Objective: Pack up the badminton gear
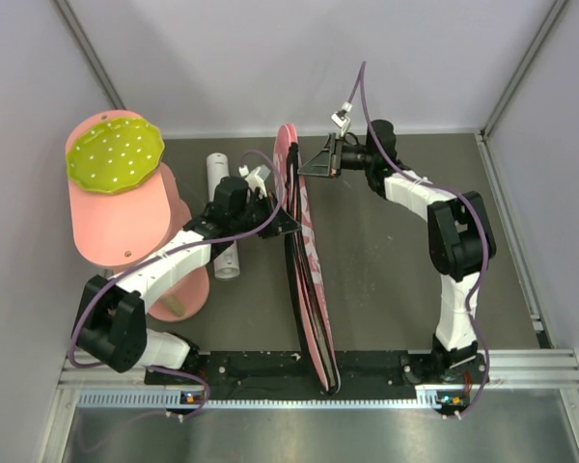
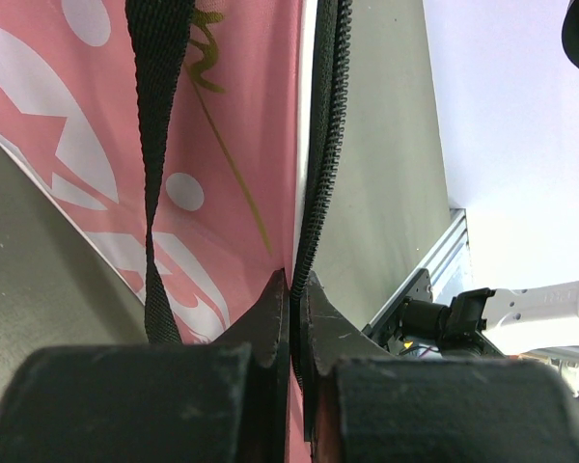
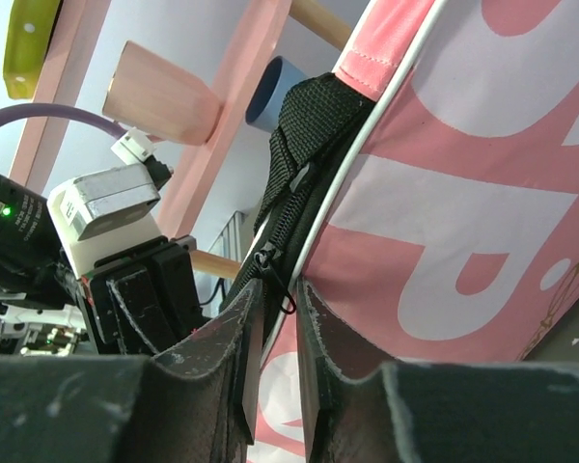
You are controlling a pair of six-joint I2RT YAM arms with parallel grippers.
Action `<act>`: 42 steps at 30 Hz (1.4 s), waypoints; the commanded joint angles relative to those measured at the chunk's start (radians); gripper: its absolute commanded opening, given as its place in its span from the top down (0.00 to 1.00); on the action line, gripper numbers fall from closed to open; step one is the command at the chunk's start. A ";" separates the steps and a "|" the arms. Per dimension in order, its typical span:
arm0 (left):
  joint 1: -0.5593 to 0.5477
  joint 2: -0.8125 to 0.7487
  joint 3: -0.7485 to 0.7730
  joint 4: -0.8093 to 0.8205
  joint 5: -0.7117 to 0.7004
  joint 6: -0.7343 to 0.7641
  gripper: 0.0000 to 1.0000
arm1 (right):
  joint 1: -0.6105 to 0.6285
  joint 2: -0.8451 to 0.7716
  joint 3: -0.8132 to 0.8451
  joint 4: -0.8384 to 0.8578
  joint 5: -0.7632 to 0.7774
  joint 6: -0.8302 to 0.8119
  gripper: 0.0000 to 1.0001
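The pink racket bag [image 1: 307, 260] stands on its long edge across the middle of the bench [image 1: 386, 289], running from the arms' bases towards the far wall. Its black zipper [image 2: 323, 145] faces up and a black webbing strap [image 2: 154, 193] hangs down one face. It is soft printed fabric with white piping, probably light and floppy. It will likely sag or tip over if let go, so the stiffer zipper seam is the sensible place to hold it.

The left gripper [image 2: 291, 285] has its jaws pinched tight on that seam about midway along the bag. The right gripper [image 3: 278, 299] sits at the far end, jaws narrow on either side of the piping and the small zipper pull [image 3: 270, 265]. Whether they already bite, I cannot tell. The pull is tiny and could slip out easily.

A white tube [image 1: 217, 169] lies on the bench partly under the left arm. Beyond it stands the big pink tiered shelf with its yellow-green dotted disc [image 1: 114, 159].
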 commanded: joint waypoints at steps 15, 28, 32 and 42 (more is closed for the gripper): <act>0.003 -0.050 -0.003 0.066 0.008 -0.005 1.00 | 0.027 -0.073 0.030 -0.006 0.062 0.062 1.00; 0.019 -0.062 0.024 0.068 -0.015 -0.007 0.56 | 0.067 -0.198 -0.106 -0.043 0.171 -0.001 1.00; 0.019 -0.067 0.079 0.011 -0.076 0.058 0.37 | 0.068 -0.201 -0.108 -0.037 0.173 0.004 1.00; 0.019 0.085 0.403 -0.230 -0.510 0.053 0.25 | 0.067 -0.204 -0.119 -0.020 0.167 0.016 1.00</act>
